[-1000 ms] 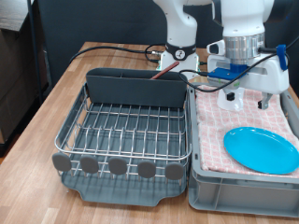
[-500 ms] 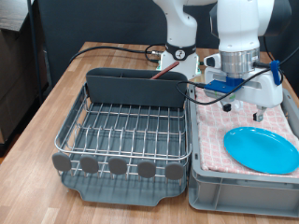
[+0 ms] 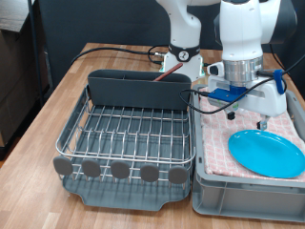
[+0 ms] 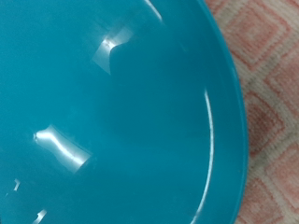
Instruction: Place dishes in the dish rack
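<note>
So in the exterior view the wire dish rack point(image 3: 129, 141) sits on its dark grey tray on the wooden bench point(image 3: 57, 95), taking up the view's left half. The oblong dark caddy point(image 3: 139, 89) runs along its far edge and a row of round dark discs point(image 3: 119, 170) lines the near edge. Nothing is resting on the wires that I can see.

Right beside it, on the view's right, is a grey plastic crate point(image 3: 214, 196) lined with a pink checkered cloth point(image 3: 221, 119). The light-blue plate point(image 3: 266, 153) lies flat on that cloth, toward the near right part of the crate, so it's not in the rack.

The white Panda arm point(image 3: 238, 33) comes down over the crate, and the tool point(image 3: 246, 113) hangs above the cloth just behind the plate's far edge, close to it but not clearly touching. The fingers are too small and cluttered with blue parts and cables here; I can't tell how far apart they are, and I don't see anything between them.

Wrist view: almost all of it is the plate point(image 4: 112, 112), shiny with a few glints, its rim curving past a strip of the checkered cloth point(image 4: 271, 75). No fingers show in this one.
</note>
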